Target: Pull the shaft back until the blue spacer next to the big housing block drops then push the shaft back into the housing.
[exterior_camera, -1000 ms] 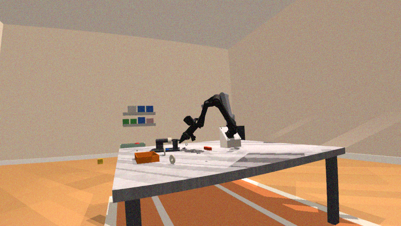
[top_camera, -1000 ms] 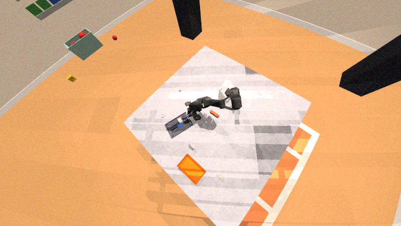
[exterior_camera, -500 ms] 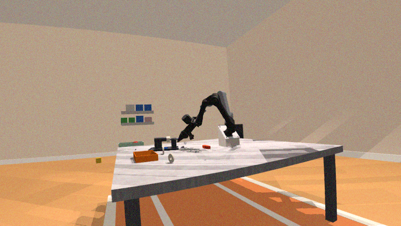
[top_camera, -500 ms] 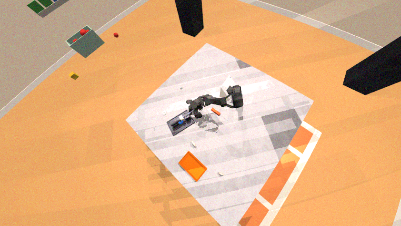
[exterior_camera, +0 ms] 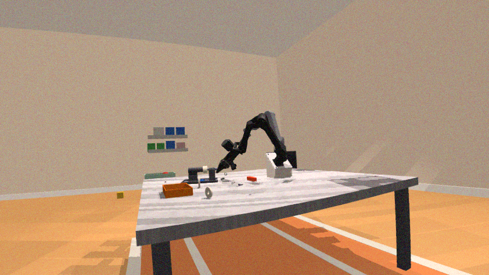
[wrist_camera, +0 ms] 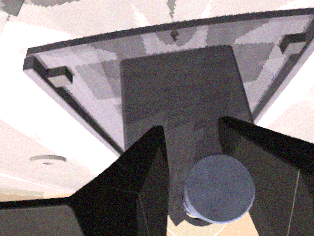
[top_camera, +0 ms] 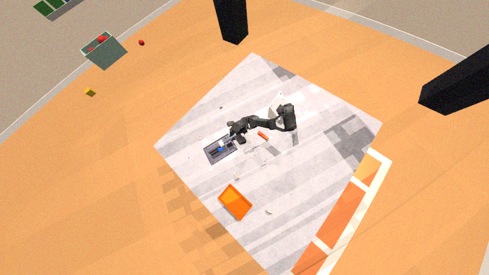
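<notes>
The dark fixture's base plate point(top_camera: 212, 162) point(exterior_camera: 186, 181) point(wrist_camera: 100, 40) carries the big housing block point(exterior_camera: 193, 174) and a smaller support post point(exterior_camera: 212, 174) point(wrist_camera: 180, 90). A blue spacer point(top_camera: 222, 148) point(exterior_camera: 202, 180) lies low on the base plate, off the shaft. A white spacer point(top_camera: 220, 143) point(exterior_camera: 204, 168) is up on the shaft line between the block and the post. The blue-grey shaft point(top_camera: 229, 139) point(wrist_camera: 220, 187) shows its round end between my fingers. My gripper point(exterior_camera: 218, 170) point(wrist_camera: 190, 131) is open, with a gap left of the shaft in the wrist view. How deep the shaft sits in the block is hidden.
An orange tray point(top_camera: 234, 203) point(exterior_camera: 177, 191) stands on the table, with an off-white ring point(top_camera: 269, 212) point(exterior_camera: 208, 192) near it. A red-orange block point(top_camera: 263, 135) point(exterior_camera: 251, 178) lies between the fixture and the arm's base. Another pale piece point(top_camera: 236, 175) point(exterior_camera: 198, 181) stands beside the fixture.
</notes>
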Available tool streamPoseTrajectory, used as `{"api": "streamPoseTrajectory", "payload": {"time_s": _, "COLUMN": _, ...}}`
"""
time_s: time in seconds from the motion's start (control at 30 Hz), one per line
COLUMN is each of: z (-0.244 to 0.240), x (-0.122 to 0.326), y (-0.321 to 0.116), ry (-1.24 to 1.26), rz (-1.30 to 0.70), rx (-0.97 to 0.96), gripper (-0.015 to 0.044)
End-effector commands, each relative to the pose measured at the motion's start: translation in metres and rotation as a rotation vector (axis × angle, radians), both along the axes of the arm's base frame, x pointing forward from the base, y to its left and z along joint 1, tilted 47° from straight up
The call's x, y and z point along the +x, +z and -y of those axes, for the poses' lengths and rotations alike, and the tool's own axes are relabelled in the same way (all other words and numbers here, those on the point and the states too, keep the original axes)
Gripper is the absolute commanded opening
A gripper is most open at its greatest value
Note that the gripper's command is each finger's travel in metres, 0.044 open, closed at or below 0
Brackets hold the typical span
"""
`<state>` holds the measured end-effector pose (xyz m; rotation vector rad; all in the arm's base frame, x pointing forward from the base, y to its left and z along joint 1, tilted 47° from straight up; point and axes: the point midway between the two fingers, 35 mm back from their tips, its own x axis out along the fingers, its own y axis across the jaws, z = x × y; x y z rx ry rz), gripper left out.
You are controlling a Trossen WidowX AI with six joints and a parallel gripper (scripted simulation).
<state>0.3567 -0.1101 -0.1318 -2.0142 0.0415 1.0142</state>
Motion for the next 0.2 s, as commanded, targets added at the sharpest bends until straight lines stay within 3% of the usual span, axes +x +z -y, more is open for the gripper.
{"api": "streamPoseTrajectory", "payload": {"time_s": 0.0, "z": 0.0003, "x": -0.0001, "y": 0.0, "ry": -0.001, "rz": 0.0, "rx": -0.001, "gripper": 0.021}}
{"api": "streamPoseTrajectory", "payload": {"time_s": 0.17, "z": 0.0012, "x": -0.0013, "y": 0.0013, "ry": -0.001, "rz": 0.0, "rx": -0.001, "gripper": 0.0341}}
